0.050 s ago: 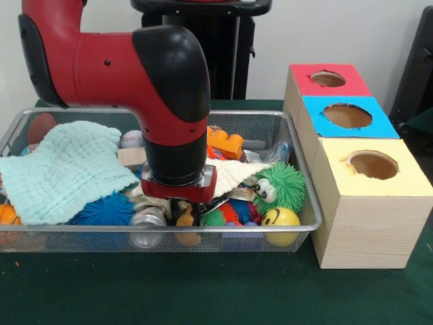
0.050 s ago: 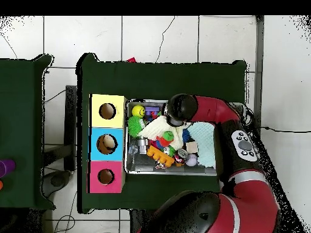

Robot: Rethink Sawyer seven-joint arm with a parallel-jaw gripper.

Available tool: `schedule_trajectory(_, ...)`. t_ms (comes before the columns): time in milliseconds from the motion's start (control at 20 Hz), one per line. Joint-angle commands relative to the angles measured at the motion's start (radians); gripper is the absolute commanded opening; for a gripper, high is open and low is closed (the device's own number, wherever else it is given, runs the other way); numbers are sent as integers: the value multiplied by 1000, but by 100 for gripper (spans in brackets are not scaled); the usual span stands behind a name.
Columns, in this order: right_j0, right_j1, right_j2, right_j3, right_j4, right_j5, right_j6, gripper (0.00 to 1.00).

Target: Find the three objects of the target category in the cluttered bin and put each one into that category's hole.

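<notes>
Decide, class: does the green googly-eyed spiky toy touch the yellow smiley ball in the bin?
Touching. The front view shows the green googly-eyed spiky toy sitting right behind the yellow smiley ball, its spikes overlapping the ball's top with no gap.

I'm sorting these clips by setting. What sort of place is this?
Probably a robotics lab set up for a sorting test: a red and black arm reaches into a wire bin of toys on a green-covered table, beside a wooden box with three coloured holes.

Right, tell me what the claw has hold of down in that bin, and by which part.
Cannot be told. The arm's wrist is lowered into the wire bin and hides the claw in the overhead view; the front view shows its fingers among the toys with a small orange toy between them, but not whether they grip it.
</notes>
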Motion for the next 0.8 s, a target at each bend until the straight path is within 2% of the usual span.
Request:
schedule_trajectory(50, -8, 24, 34, 6, -93, -50, -155, 0)
schedule_trajectory(450, -5, 20, 32, 17, -94, -60, -148, 0)
schedule_trajectory(500, 15, 11, 14, 9, -100, -37, -135, 0)
schedule_trajectory(550, 7, -2, 25, 30, -87, -56, -123, 0)
schedule_trajectory(650, 15, -61, 17, 67, -58, -21, -85, 0)
schedule_trajectory(800, 38, -206, 9, 124, -9, 87, -59, 0)
